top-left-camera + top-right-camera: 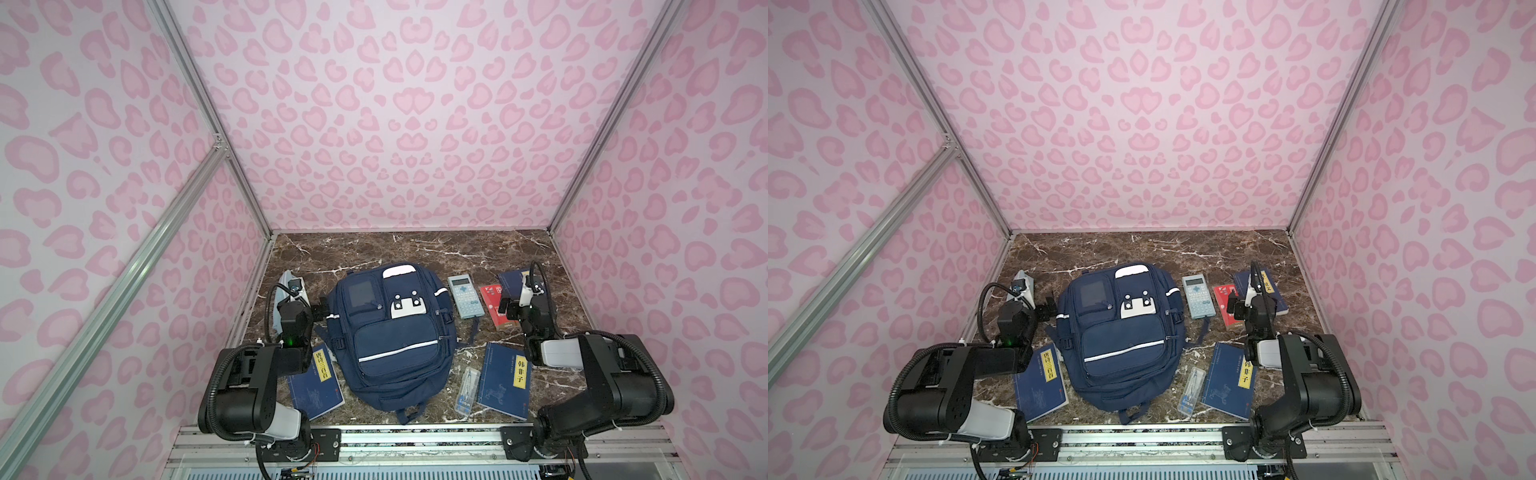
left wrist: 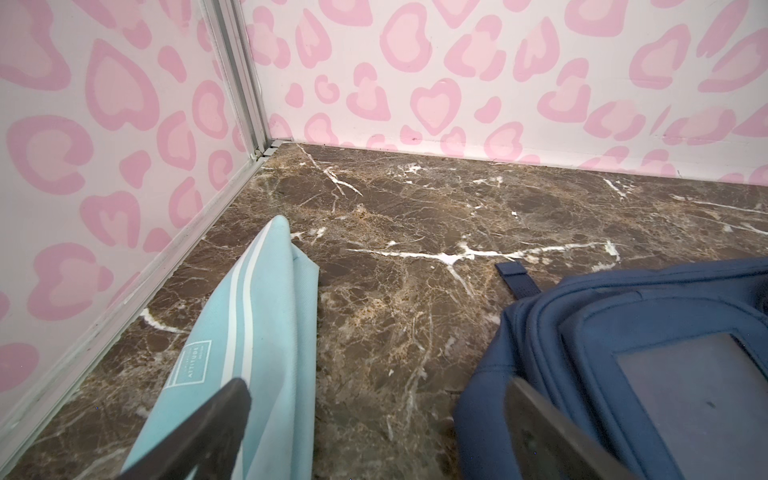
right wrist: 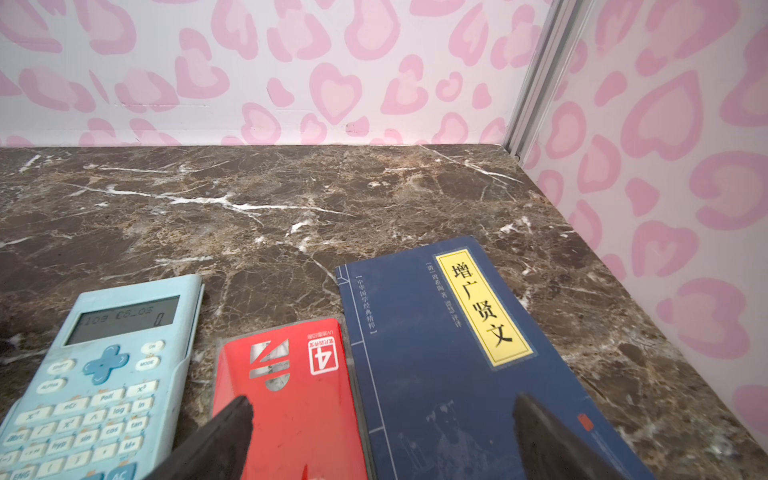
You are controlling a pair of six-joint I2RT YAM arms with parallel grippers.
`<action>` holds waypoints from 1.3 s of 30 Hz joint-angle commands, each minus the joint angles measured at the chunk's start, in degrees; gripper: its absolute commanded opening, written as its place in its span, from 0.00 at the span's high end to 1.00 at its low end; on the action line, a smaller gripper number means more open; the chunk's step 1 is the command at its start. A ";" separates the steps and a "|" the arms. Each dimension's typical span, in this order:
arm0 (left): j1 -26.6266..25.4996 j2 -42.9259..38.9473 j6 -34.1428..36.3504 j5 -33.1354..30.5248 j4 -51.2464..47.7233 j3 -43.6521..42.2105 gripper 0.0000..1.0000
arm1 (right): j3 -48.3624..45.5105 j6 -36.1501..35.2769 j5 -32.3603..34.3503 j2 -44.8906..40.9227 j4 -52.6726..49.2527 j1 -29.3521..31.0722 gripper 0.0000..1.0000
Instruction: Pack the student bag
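Note:
The student bag (image 1: 390, 336) (image 1: 1121, 336), a navy backpack with white stripes and a white dotted patch, lies flat on its back mid-table, its pockets zipped. My left gripper (image 1: 322, 309) (image 2: 378, 415) hovers open just beside the bag's left upper edge (image 2: 623, 332), with bare marble between its fingers. My right gripper (image 1: 503, 309) (image 3: 382, 419) stands open and empty over a red booklet (image 3: 291, 395) and a blue book (image 3: 457, 353), right of the bag.
A light-blue pencil pouch (image 2: 257, 332) lies by the left wall. A light-blue calculator (image 1: 465, 296) sits right of the bag. Two more blue books (image 1: 316, 386) (image 1: 505, 382) and a clear plastic case (image 1: 467, 390) lie near the front edge. Pink walls close in three sides.

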 commanded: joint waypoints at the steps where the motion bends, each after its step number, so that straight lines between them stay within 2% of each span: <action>1: 0.02 -0.26 0.06 0.20 2.19 0.04 0.02 | -0.19 -0.07 0.10 0.05 2.30 0.10 0.01; 18: -0.05 -0.58 0.11 -0.12 2.58 -0.26 0.02 | 0.38 0.75 0.72 -2.45 0.68 0.01 0.01; 19: -0.25 -1.27 0.06 -0.65 0.61 0.50 0.03 | 1.66 1.42 2.47 -4.40 -4.41 0.13 0.01; 20: -0.43 -2.63 0.02 -1.55 -1.86 1.12 0.02 | 4.93 4.29 6.04 -7.02 -13.79 0.27 0.01; 22: -1.41 -6.69 -0.42 -5.02 -8.16 2.60 0.03 | 12.17 7.51 6.62 -9.97 -29.99 0.01 0.01; 25: -1.76 -12.92 -2.92 -5.38 -18.51 5.77 0.03 | 15.89 9.89 -0.02 -11.26 -35.81 0.01 0.01; 27: -1.85 -16.39 -7.63 -4.75 -24.33 7.96 0.03 | 17.00 11.36 -5.35 -11.15 -36.63 0.01 0.00; 29: -1.70 -19.77 -13.02 -0.76 -28.88 10.12 0.03 | 19.43 13.07 -11.95 -9.97 -38.88 0.01 0.01; 31: -1.56 -21.69 -22.69 0.07 -34.11 12.60 0.03 | 22.47 14.89 -18.54 -8.23 -41.08 0.50 0.01; 32: -1.23 -22.43 -25.35 3.29 -32.74 12.12 0.03 | 23.87 16.09 -21.08 -6.97 -41.20 1.06 0.00; 35: -1.89 -23.27 -30.32 11.16 -31.13 11.95 0.03 | 28.27 16.40 -24.05 -2.87 -43.58 4.34 0.00; 39: -9.64 -19.26 -33.64 7.66 -52.89 20.04 0.01 | 36.04 12.20 -23.67 3.11 -51.57 10.71 0.00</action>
